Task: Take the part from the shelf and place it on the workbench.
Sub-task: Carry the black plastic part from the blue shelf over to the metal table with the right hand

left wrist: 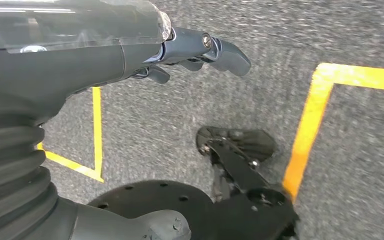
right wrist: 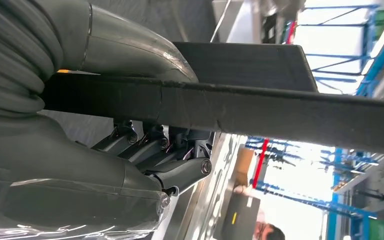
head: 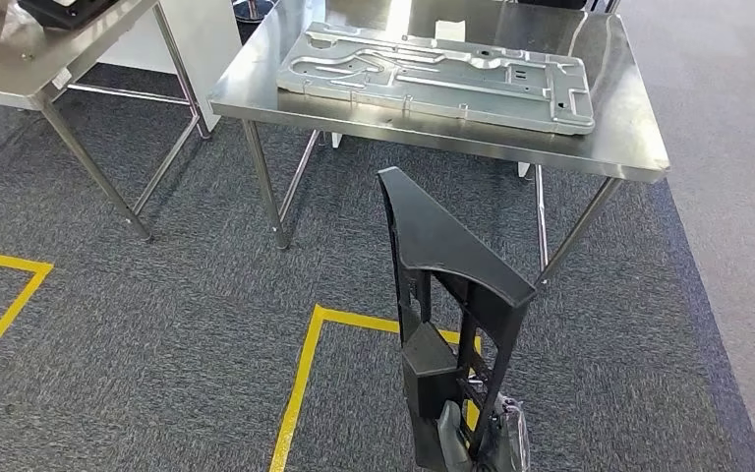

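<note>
Right hand [head: 472, 442] grips black part [head: 442, 265] upright — fingers [right wrist: 150, 150] wrapped.

No text, label, brand or number can be read anywhere; a white tag on the table [head: 639, 118] is too small to read

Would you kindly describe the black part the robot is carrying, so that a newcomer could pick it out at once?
Start at the steel workbench with the flat silver metal panel lying on it. In front of it, above the grey carpet with yellow tape lines, the right hand holds up the black part. Unlike the flat panel, it is dark, ribbed plastic, standing upright.
</note>
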`<action>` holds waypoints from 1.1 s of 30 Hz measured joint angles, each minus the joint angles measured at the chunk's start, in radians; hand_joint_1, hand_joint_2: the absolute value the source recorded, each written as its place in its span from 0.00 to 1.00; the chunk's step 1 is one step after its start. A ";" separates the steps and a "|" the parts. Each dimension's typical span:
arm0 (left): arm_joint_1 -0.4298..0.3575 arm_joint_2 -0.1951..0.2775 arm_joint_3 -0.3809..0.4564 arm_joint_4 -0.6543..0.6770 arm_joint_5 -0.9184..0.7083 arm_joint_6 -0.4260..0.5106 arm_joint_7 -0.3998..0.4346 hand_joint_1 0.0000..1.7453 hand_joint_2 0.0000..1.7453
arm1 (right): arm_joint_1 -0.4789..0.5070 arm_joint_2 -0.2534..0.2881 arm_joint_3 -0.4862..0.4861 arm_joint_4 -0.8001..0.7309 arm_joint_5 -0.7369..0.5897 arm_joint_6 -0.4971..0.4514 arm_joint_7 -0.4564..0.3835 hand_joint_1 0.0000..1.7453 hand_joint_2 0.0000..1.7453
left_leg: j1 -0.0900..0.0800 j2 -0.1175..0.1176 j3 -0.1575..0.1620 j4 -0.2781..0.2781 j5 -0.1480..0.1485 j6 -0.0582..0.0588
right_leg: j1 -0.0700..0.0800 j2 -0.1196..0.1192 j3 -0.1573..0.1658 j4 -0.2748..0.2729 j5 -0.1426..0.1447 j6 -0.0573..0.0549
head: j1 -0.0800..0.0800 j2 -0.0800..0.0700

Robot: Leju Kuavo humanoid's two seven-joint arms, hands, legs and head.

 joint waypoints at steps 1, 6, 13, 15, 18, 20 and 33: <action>-0.001 0.000 0.000 0.000 -0.003 -0.001 0.000 0.00 1.00 | -0.002 -0.003 0.000 -0.006 0.020 -0.025 0.020 1.00 1.00 | 0.000 0.000 0.005 -0.005 -0.005 -0.005 | 0.005 -0.002 0.010 -0.035 0.006 -0.008 | 0.000 0.000; -0.002 0.007 -0.006 0.001 -0.022 -0.012 0.002 0.00 1.00 | -0.038 -0.007 -0.015 -0.032 0.208 -0.187 0.194 1.00 1.00 | -0.003 0.002 0.033 0.023 -0.006 -0.036 | 0.000 0.002 0.066 -0.094 0.021 -0.040 | -0.002 0.000; -0.004 0.020 -0.018 0.002 -0.052 -0.019 0.011 0.00 1.00 | -0.145 -0.010 -0.117 -0.027 0.466 -0.285 0.351 1.00 1.00 | 0.004 0.001 -0.133 0.187 -0.029 -0.050 | -0.008 0.008 0.123 -0.103 -0.019 -0.040 | -0.017 0.000; -0.002 0.025 -0.027 0.003 -0.064 -0.019 0.015 0.00 1.00 | -0.187 -0.010 -0.149 -0.019 0.603 -0.321 0.387 1.00 1.00 | 0.003 0.002 -0.114 0.072 0.056 -0.048 | -0.009 0.011 0.145 -0.102 -0.037 -0.030 | -0.016 0.000; -0.006 0.027 -0.035 0.006 -0.072 -0.020 0.019 0.00 1.00 | -0.242 -0.012 -0.184 -0.010 0.693 -0.338 0.416 1.00 1.00 | -0.004 0.002 -0.105 0.017 0.079 -0.028 | -0.007 0.011 0.157 -0.099 -0.053 -0.010 | -0.015 0.000; -0.006 0.028 -0.038 0.006 -0.073 -0.020 0.019 0.00 1.00 | -0.259 -0.012 -0.196 -0.006 0.701 -0.338 0.426 1.00 1.00 | -0.002 -0.001 -0.095 0.009 0.082 -0.012 | -0.007 0.009 0.156 -0.085 -0.053 0.001 | -0.013 0.000; -0.020 0.032 -0.073 0.010 -0.112 -0.029 0.023 0.00 1.00 | -0.499 -0.143 -0.117 0.120 1.266 -0.173 0.731 1.00 1.00 | -0.001 -0.010 0.018 -0.018 0.002 -0.017 | 0.000 0.003 -0.032 -0.067 0.080 -0.010 | -0.002 0.000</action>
